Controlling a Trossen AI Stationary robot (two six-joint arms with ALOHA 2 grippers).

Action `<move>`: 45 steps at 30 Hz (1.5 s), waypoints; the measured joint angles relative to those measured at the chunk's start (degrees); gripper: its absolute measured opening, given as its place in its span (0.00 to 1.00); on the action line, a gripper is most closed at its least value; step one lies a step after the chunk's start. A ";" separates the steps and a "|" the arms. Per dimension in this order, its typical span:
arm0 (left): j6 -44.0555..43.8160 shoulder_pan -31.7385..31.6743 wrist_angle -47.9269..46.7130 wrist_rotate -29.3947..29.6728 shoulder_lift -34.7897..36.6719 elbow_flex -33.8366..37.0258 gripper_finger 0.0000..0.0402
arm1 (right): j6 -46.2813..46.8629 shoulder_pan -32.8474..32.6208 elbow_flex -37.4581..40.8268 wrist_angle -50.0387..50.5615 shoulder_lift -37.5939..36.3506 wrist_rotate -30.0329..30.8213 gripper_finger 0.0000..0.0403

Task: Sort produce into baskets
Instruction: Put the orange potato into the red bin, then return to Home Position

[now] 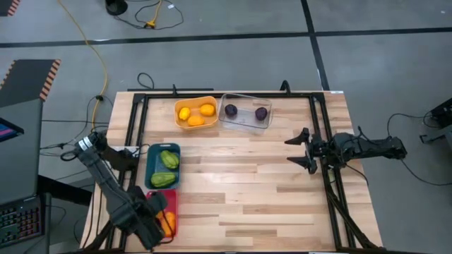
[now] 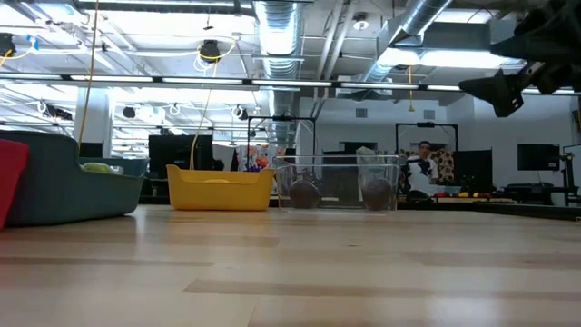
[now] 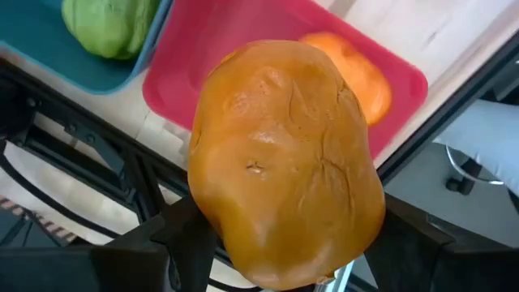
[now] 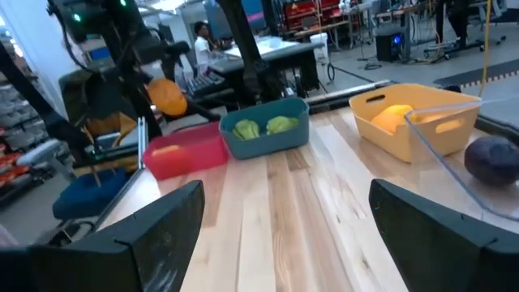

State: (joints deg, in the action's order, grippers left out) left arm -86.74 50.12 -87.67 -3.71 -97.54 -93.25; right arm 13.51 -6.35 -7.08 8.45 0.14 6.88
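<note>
My left gripper is at the table's front left, shut on an orange produce piece above the red basket. A second orange piece lies in that red basket. The teal basket holds two green pieces. The orange basket holds three yellow and orange pieces. The clear basket holds two dark purple pieces. My right gripper is open and empty, raised over the table's right side. My left gripper pinches the orange piece between its two fingers, which lie on its two opposite sides at the end nearest the wrist. The fingers point almost straight down. The piece is lifted clear above the red basket.
A dark frame runs around the table's working area. Bare wood lies between the baskets and my right gripper. In the low view, the orange basket and clear basket stand at the far side.
</note>
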 joint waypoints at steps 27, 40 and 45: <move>2.61 0.99 -0.46 2.62 -0.04 0.00 0.84 | -6.64 0.11 3.51 -1.31 0.00 0.76 0.93; 19.32 -4.14 10.26 30.11 1.89 0.02 0.81 | -8.86 0.11 3.57 -1.32 0.00 3.93 0.93; 37.84 -11.41 14.81 34.59 3.84 0.02 0.76 | -6.96 0.11 3.57 -1.30 0.00 3.93 0.93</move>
State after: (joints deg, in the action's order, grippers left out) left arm -48.90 38.71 -72.86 30.87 -93.69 -93.23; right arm 6.55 -6.24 -3.51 7.16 0.14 10.81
